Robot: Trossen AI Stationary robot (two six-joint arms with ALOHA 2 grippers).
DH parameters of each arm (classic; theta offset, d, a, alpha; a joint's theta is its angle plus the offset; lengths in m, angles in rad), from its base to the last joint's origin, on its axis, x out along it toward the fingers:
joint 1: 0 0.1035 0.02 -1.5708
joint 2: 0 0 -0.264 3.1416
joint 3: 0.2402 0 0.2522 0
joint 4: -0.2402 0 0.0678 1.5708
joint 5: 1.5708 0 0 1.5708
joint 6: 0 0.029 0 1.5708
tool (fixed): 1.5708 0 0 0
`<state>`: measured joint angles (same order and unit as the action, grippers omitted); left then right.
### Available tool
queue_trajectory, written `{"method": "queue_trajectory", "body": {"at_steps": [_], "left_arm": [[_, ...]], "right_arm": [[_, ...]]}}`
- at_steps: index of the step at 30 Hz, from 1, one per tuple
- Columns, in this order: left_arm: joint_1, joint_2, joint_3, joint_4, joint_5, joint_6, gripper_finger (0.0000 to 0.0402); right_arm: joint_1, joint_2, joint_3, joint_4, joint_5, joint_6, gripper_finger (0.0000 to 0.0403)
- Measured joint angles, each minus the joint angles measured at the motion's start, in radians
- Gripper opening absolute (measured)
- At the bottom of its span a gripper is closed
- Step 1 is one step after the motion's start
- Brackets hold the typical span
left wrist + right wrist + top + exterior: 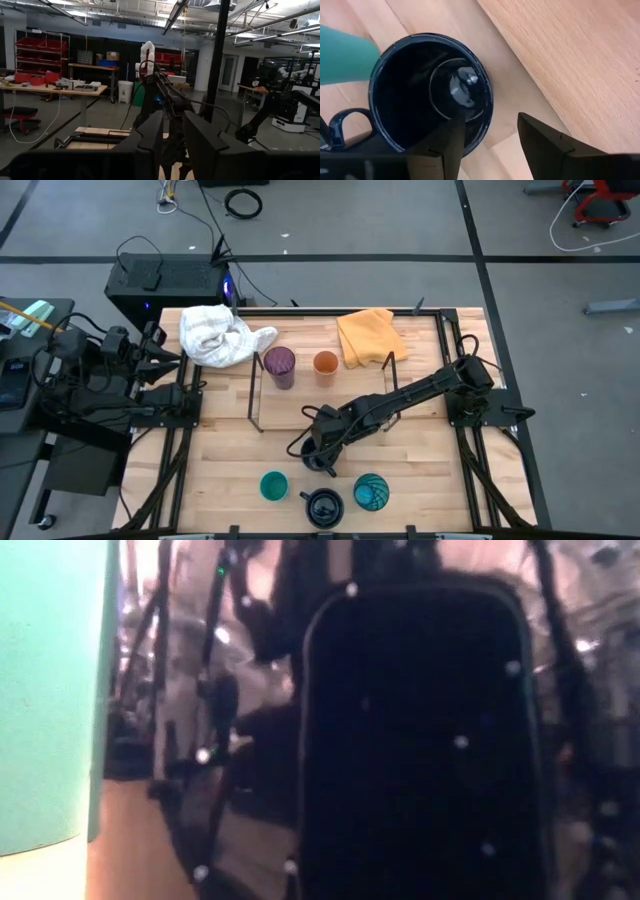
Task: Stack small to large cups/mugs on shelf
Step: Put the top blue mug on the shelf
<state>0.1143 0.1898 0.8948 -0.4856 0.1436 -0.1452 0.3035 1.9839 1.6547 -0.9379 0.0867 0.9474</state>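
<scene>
Around the work area, a white crumpled cloth (222, 335) and a folded yellow cloth (368, 336) lie at the far edge of the wooden table (420, 450), flanking the black wire shelf (255, 395). On that shelf stand the translucent purple tumbler (279, 366) and, just beside it, the small orange cup (325, 364), both upright with mouths up. Near the front edge sit the small teal cup (273, 486), a dark navy mug (324, 506) and the teal-blue patterned cup (371, 493) in a row, all upright.

The right gripper (487, 132) reaches down to a second navy mug (427, 90) on the bare table between shelf and front row; its fingers are spread, one dipping inside the rim, the other outside the wall, not pinching. That mug stands upright, mouth up, its handle (345, 125) pointing sideways and showing whole just inside the wrist picture's edge.

The left gripper (172, 132) waits off the table's left side, fingers parted a little with nothing between them.

From table height, the front navy mug (420, 740) and teal cup (50, 690) block nearly everything behind.
</scene>
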Motion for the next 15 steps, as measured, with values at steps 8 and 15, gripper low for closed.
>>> {"method": "queue_trajectory", "body": {"at_steps": [8, 15], "left_arm": [[0.000, 0.000, 0.000, 0.000, 0.000, 0.001, 0.0087], [0.000, 0.000, 0.000, 0.000, 0.000, 0.000, 0.0083]], "right_arm": [[-0.005, -0.001, -0.033, 0.008, -0.002, 0.000, 0.0194], [-0.007, -0.001, -0.082, 0.085, -0.014, 0.026, 0.0195]]}}
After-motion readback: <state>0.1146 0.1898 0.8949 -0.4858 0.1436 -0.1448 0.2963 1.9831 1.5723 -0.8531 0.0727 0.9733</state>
